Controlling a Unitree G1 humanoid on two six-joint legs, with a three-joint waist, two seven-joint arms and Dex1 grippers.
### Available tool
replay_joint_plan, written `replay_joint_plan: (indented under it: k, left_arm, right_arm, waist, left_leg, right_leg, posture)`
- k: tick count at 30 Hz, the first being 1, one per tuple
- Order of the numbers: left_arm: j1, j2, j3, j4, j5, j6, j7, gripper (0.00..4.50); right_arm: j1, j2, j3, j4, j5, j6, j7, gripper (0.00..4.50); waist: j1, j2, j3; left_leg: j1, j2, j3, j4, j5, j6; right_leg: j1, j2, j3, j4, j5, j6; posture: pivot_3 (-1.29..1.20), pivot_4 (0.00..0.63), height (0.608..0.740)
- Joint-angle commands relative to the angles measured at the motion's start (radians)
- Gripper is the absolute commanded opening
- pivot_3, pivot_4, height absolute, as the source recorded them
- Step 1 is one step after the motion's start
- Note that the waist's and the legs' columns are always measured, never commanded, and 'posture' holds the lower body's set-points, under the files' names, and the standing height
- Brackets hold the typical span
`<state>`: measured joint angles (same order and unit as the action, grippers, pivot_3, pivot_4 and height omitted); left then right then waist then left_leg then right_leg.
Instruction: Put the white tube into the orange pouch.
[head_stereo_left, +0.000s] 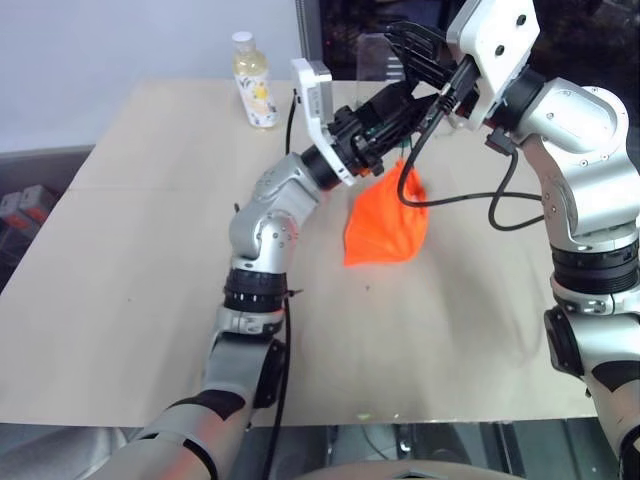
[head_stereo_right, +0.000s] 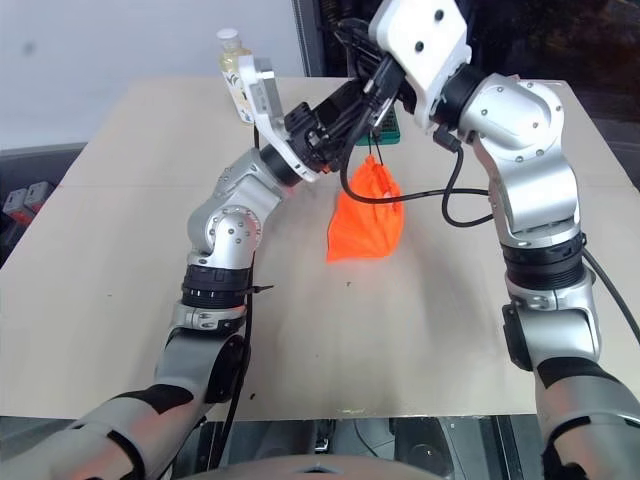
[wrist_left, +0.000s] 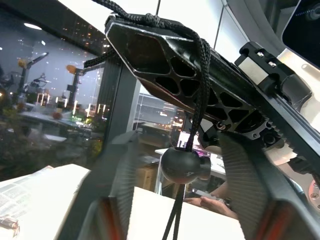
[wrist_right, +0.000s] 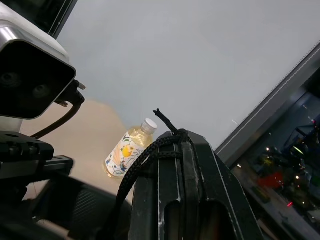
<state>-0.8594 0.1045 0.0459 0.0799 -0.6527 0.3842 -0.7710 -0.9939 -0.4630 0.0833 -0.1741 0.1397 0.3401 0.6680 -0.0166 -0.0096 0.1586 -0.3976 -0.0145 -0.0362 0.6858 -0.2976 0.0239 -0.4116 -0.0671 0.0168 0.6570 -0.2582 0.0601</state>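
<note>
The orange pouch (head_stereo_left: 385, 225) hangs above the table from its thin dark cord (head_stereo_left: 401, 165), its lower corner near the tabletop. My right gripper (head_stereo_left: 405, 42) is raised over it and shut, with the cord looped over its closed fingers (wrist_right: 182, 180). My left gripper (head_stereo_left: 398, 118) reaches in from the left just above the pouch. In the left wrist view its fingers (wrist_left: 245, 185) stand apart on either side of the round black cord stopper (wrist_left: 185, 165) without touching it, so it is open. The white tube is out of view.
A yellowish bottle with a white cap (head_stereo_left: 254, 90) stands at the back left of the tan table (head_stereo_left: 120, 300). A dark glass partition rises behind the table's far edge. A black cable from my right wrist loops beside the pouch.
</note>
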Motion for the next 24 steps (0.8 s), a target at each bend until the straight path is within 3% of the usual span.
replay_joint_plan:
  k: [1,11,15,24]
  left_arm:
    - [-0.011,-0.005,0.004,-0.042,-0.012,0.000,0.007,0.28]
    - [0.072,0.033,-0.076,-0.057,0.070,-0.011,-0.021,0.21]
    - [0.149,0.081,-0.151,-0.041,0.160,-0.044,-0.067,0.21]
    - [0.232,0.110,-0.184,-0.023,0.225,-0.080,-0.089,0.20]
  right_arm:
    - [-0.007,0.000,-0.013,-0.030,0.005,-0.010,-0.005,0.00]
    - [-0.015,0.000,-0.027,-0.028,-0.001,-0.011,-0.025,0.00]
    - [-0.052,0.002,-0.047,-0.001,-0.007,-0.023,-0.053,0.00]
    - [-0.154,0.000,-0.118,0.081,0.008,-0.069,-0.118,0.00]
  waist:
    - [0.000,0.000,0.000]
    - [-0.001,0.000,0.000]
    - [-0.001,0.000,0.000]
    - [0.001,0.000,0.000]
  left_leg:
    - [0.000,0.000,0.000,0.000,0.000,0.000]
    - [0.000,0.000,0.000,0.000,0.000,0.000]
    - [0.001,-0.001,0.000,0.000,0.000,0.000]
    - [0.001,0.000,0.001,0.000,0.000,0.000]
  right_leg:
    - [0.000,0.000,0.000,0.000,0.000,0.000]
    - [0.000,0.000,0.000,0.000,0.000,0.000]
    - [0.000,0.000,0.000,0.001,0.000,0.000]
    - [-0.001,0.000,0.001,0.001,0.000,0.000]
  posture:
    - [0.00,0.150,0.740]
    - [0.00,0.150,0.740]
    - [0.00,0.150,0.740]
    - [0.00,0.150,0.740]
